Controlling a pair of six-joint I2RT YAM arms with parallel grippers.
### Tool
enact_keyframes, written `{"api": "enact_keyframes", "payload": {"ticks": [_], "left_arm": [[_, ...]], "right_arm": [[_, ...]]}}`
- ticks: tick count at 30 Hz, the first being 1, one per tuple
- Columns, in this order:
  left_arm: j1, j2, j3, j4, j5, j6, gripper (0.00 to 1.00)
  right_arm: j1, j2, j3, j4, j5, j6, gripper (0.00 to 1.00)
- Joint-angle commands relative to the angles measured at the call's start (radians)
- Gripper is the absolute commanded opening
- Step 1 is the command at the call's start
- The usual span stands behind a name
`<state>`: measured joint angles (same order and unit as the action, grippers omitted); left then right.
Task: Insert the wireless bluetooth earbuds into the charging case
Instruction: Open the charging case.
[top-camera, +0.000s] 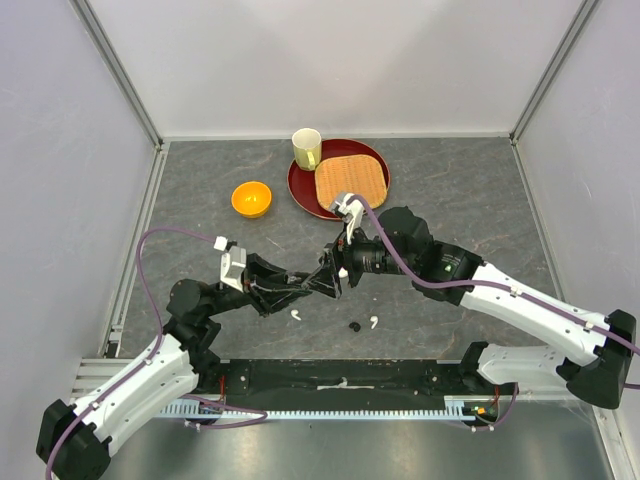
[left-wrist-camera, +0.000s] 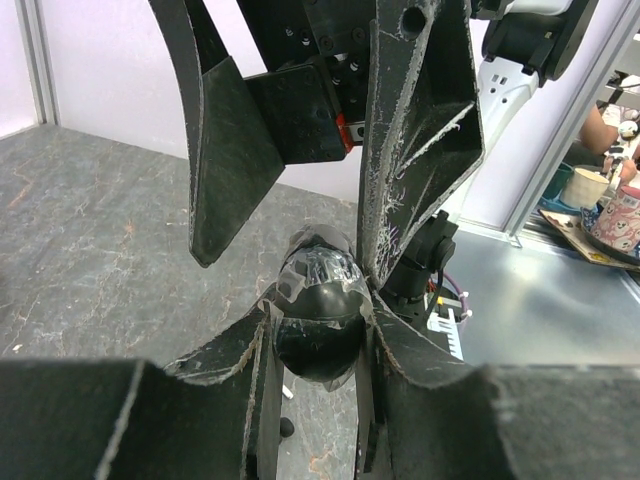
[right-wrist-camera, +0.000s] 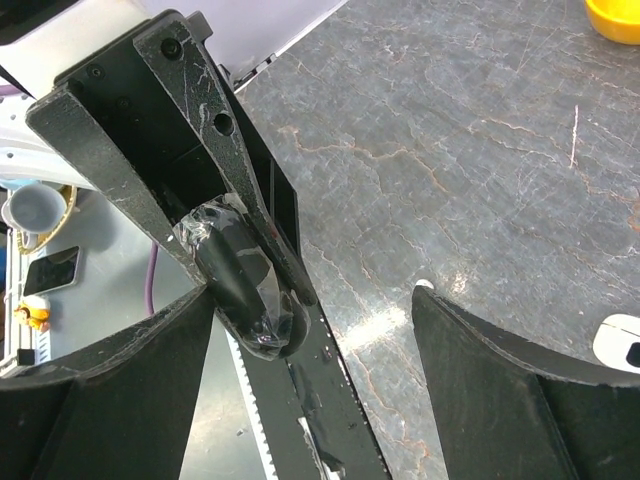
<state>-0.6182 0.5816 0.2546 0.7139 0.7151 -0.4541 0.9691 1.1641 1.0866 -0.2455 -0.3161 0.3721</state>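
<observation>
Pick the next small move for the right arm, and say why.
Probably close the right gripper on the free end of the charging case to work its lid open. The left gripper clamps the case, which looks shut. The right's jaws stand wide around it, and the earbuds lie loose on the table.

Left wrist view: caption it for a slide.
Left pincer clamps the black charging case; the open right pincer faces it.

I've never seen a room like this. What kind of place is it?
Probably a robot testing booth: plain white walls, metal frame posts, and two robot arms bolted to a grey table.
</observation>
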Motion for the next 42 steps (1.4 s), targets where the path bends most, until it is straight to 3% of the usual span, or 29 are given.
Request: {"api": "enact_keyframes", "payload": {"ticks": [1, 23, 33, 39, 42], "left_arm": [[-0.005, -0.023, 0.000, 0.125, 0.076, 0.022, 0.02], [-0.005, -0.020, -0.025, 0.093, 0.026, 0.048, 0.02], [-0.005, -0.037, -0.041, 0.033, -0.039, 0.080, 0.02], [-0.005, -0.069, -0.040, 0.007, -0.060, 0.084, 0.02], [-0.005, -0.088, -0.035, -0.011, -0.069, 0.092, 0.02]], "right_arm": [[-0.009, -0.018, -0.010, 0.014, 0.092, -0.009, 0.86], [-0.053, -0.038, 0.013, 0.061, 0.032, 0.044, 0.87], [-0.165, -0.144, 0.015, 0.092, 0.066, 0.131, 0.88], [-0.299, -0.227, -0.114, 0.029, 0.065, 0.180, 0.80], [-0.317, -0.231, -0.198, -0.034, 0.046, 0.172, 0.69]]}}
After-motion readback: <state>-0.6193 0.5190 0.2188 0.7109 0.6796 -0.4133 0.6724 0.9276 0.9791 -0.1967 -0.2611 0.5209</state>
